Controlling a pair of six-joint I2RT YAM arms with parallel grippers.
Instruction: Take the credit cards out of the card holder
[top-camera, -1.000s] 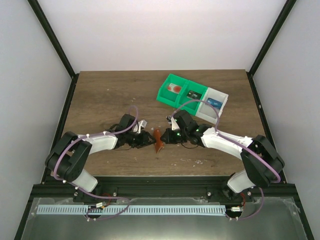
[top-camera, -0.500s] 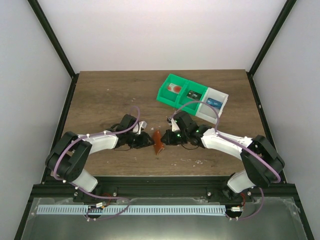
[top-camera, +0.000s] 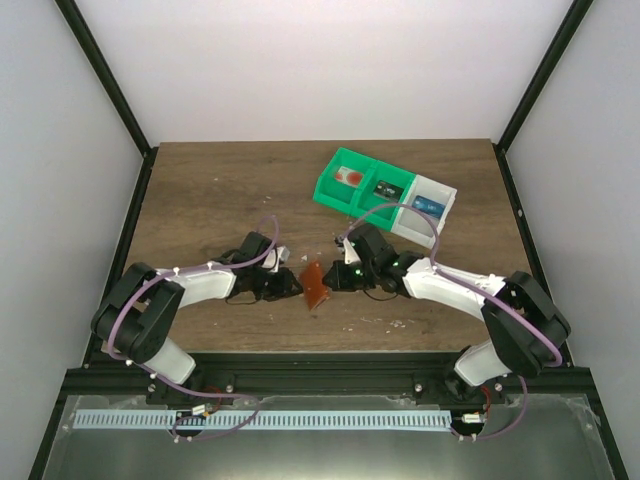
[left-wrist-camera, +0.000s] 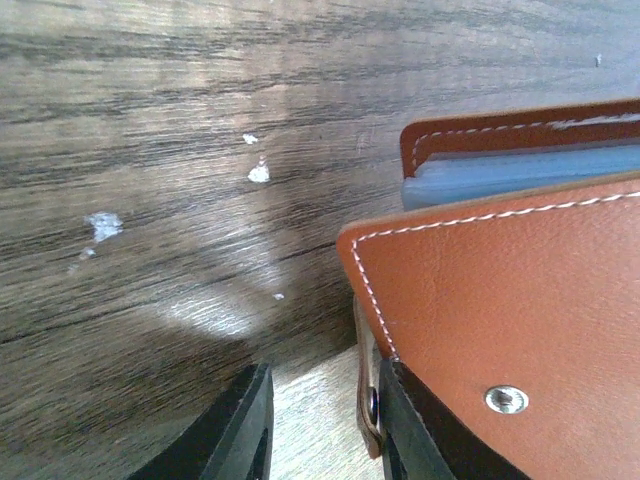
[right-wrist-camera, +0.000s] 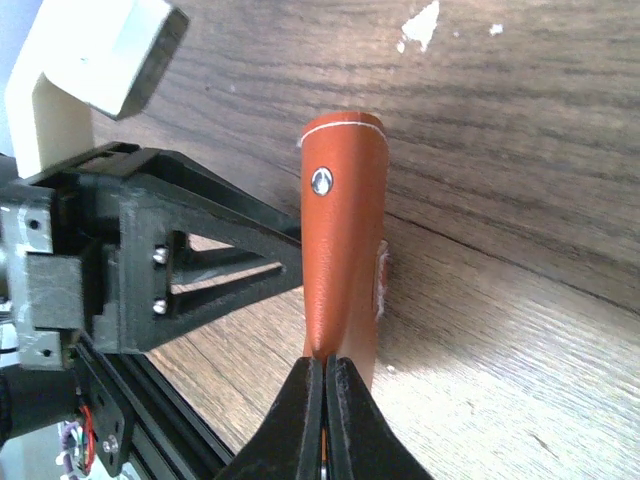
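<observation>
Front centre on the wooden table (top-camera: 200, 200), the card holder (top-camera: 316, 284) stands on edge, with my right gripper (right-wrist-camera: 325, 372) clamped tight on its leather from the right. My left gripper (left-wrist-camera: 320, 420) — jaws apart, holding nothing — sits just beside its left face, nearer the blue-grey panel (left-wrist-camera: 520, 175). The holder's long axis runs roughly front-to-back between both arms.

I could read no text, number or brand in any of my three views. From the top camera, the cards (top-camera: 428, 205) lying in the compartment tray (top-camera: 323, 190) were too small for me to make out their print. The leather face of the card holder (left-wrist-camera: 500, 300), close up in the left wrist view, showed only white stitching and a metal rivet.
</observation>
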